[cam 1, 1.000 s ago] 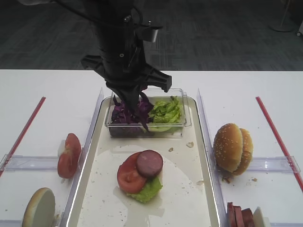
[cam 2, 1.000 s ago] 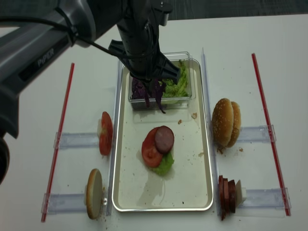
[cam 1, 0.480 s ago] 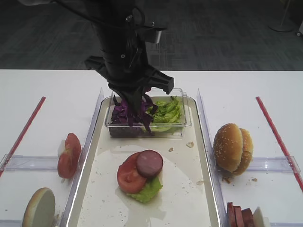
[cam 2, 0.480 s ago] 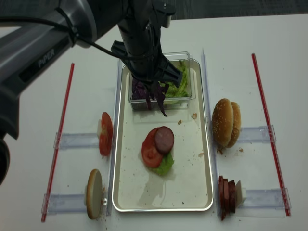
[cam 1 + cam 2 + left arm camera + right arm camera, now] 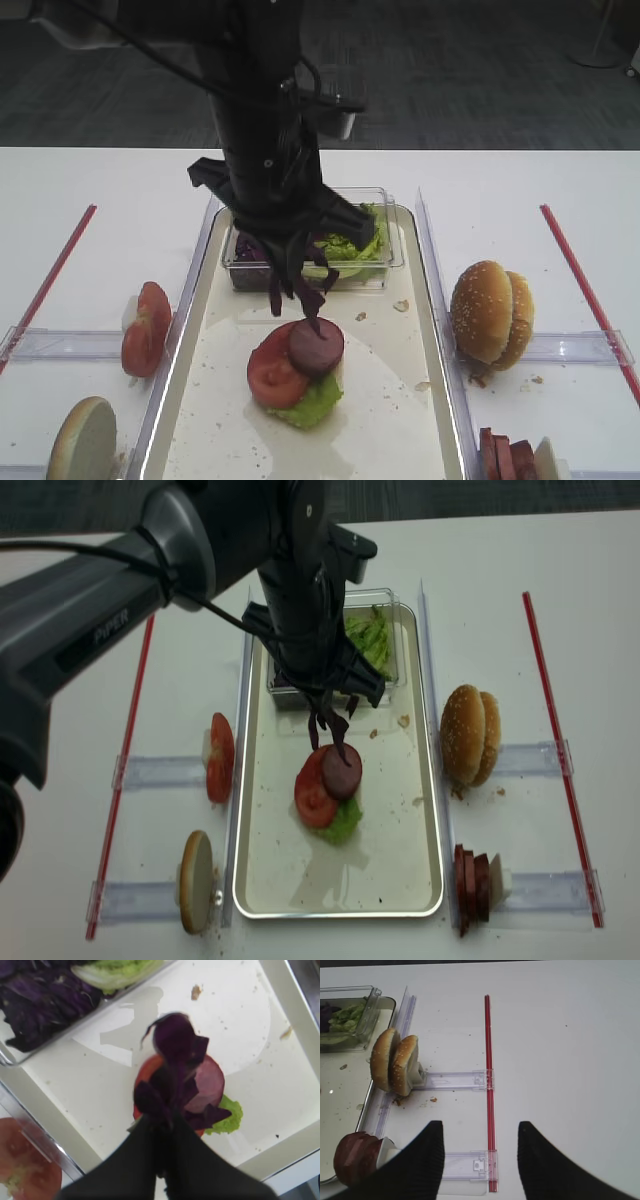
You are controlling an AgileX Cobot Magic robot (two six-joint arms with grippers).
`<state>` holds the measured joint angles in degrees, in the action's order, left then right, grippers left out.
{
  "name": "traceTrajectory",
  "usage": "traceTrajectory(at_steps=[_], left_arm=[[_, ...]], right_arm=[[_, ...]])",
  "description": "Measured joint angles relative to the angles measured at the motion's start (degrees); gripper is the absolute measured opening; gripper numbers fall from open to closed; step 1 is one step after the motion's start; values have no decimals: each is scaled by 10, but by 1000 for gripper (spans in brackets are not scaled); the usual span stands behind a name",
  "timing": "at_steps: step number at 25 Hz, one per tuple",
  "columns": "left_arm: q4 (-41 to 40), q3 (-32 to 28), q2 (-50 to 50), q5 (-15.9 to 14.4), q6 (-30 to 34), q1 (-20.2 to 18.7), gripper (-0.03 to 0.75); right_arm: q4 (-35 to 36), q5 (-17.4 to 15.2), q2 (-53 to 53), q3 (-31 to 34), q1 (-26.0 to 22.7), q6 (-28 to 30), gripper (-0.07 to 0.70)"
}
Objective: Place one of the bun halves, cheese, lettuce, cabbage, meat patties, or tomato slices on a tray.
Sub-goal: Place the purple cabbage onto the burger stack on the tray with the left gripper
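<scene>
Where a second ago it hung over the clear tub (image 5: 372,262), the left gripper (image 5: 290,262), jaws pinching purple cabbage (image 5: 300,280), now dangles it above the meat patty (image 5: 316,345) stacked on tomato and lettuce in the tray (image 5: 420,420).

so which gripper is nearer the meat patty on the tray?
Left. The left gripper hangs just above the meat patty, shut on cabbage. The right gripper is off the tray's right side, over the table.
</scene>
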<state>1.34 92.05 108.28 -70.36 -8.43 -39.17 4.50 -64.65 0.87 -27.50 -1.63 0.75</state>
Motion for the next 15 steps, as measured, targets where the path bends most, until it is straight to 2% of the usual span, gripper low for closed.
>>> traceTrajectory(at_steps=[8, 15], left_arm=[[-1, -129, -75, 10, 0, -5, -7], [28, -159, -84, 67, 7, -5, -7]], right_arm=[[0, 0, 0, 0, 0, 0, 375], [0, 0, 0, 0, 0, 0, 375]])
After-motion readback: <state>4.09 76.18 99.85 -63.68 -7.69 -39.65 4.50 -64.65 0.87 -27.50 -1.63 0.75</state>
